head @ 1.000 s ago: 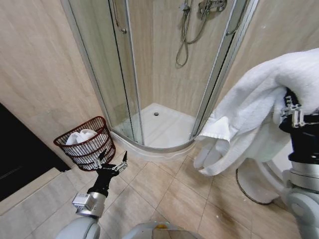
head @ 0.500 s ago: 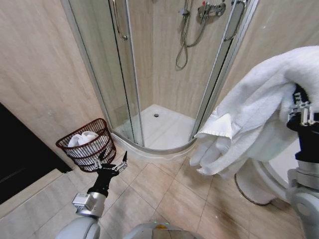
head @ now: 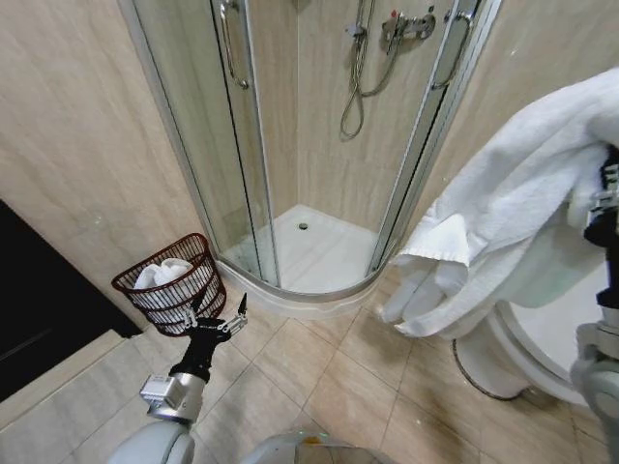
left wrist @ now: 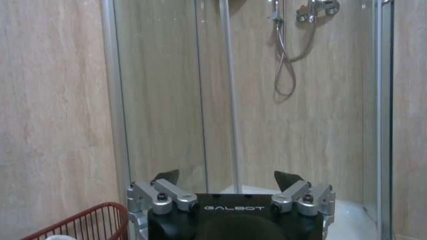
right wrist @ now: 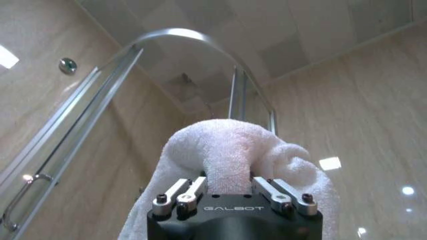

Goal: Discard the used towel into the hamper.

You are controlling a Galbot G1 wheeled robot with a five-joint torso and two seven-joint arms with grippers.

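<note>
Readable text: one brand word, seen twice

I read "GALBOT" in pale capitals on the black body of my left gripper (left wrist: 231, 181), just behind its spread jaws, and the same word on my right gripper (right wrist: 229, 187), just behind the jaws that pinch the white towel (right wrist: 230, 150). I can read nothing else anywhere.

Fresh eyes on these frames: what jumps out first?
The big white towel hanging high on the right, clamped in the right gripper. Next, the hamper on the floor by the shower door, with white cloth already in it. The left gripper sits open and low near it.
</note>
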